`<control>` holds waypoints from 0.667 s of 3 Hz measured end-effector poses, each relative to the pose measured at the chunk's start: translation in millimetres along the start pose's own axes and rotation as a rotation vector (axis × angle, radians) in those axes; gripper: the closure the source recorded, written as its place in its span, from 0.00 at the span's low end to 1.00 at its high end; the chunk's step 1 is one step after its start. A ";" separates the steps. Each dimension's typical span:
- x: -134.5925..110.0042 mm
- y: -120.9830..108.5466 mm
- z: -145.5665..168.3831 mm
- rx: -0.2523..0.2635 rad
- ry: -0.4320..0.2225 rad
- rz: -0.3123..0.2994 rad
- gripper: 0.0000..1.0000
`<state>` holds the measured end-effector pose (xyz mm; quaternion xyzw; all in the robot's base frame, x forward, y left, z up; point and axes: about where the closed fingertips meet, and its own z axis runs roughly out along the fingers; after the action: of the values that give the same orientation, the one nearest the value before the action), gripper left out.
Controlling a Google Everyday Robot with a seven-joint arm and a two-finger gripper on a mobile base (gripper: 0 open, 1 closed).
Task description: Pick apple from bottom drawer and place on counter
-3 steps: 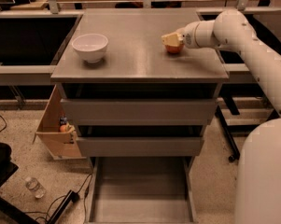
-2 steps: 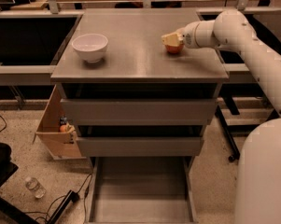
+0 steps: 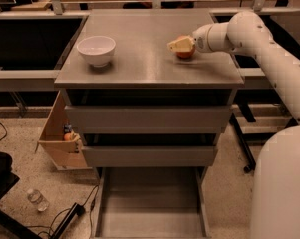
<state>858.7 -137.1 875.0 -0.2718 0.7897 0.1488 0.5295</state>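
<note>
The apple (image 3: 187, 54), red-orange, rests on the grey counter (image 3: 139, 63) at its right front part. My gripper (image 3: 179, 45) is right at the apple, reaching in from the right and covering its top and left side. The white arm runs off to the right and down the frame's right edge. The bottom drawer (image 3: 149, 203) is pulled out at the foot of the cabinet, and its grey floor is bare.
A white bowl (image 3: 95, 50) stands on the counter's left side. Two closed grey drawers (image 3: 147, 118) sit above the open one. A wooden box (image 3: 57, 138) holding a small orange item (image 3: 69, 136) stands at the cabinet's left. A plastic bottle (image 3: 37, 199) and cables lie on the floor.
</note>
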 end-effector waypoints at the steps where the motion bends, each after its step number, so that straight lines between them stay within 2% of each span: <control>1: -0.7 1.3 0.4 -0.007 -0.002 0.000 0.00; 2: -2.7 4.4 1.1 -0.023 -0.006 0.001 0.00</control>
<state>857.8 -132.3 876.8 -0.2770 0.7865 0.1590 0.5286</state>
